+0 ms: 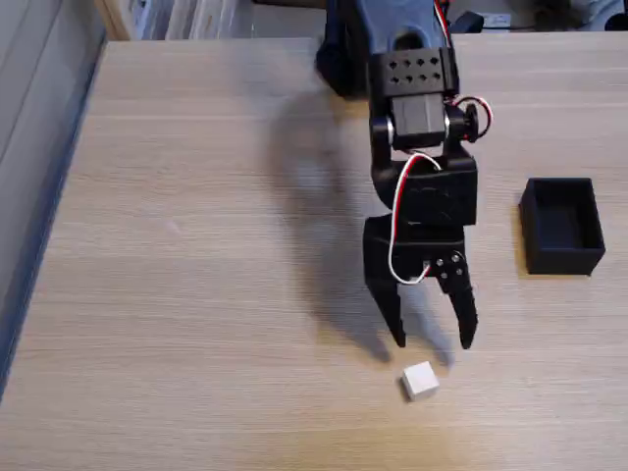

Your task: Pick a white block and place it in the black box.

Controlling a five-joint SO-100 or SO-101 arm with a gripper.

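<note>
In the fixed view the white block (420,381) lies flat on the tabletop (196,294), close to the near edge and a little right of the middle. It is turned slightly askew to the wood grain. Nothing touches it.

The jaws (432,341) hang just above and behind the block, pointing down toward the near edge. They are spread wide and hold nothing. The gap between the two tips looks broader than the block, which suits a descent over it so that one tip passes on each side. The block sits roughly under that gap, just nearer the camera, so the arm probably needs to reach a bit further forward as it lowers.

The black box (561,226) stands near the right edge of the tabletop, well apart from the block and further from the camera. Its open top faces up and its inside looks bare, so it is ready to receive the block from above.

The pick has not yet happened. Because the block is turned, the tips may nudge it before they close squarely on its sides.
</note>
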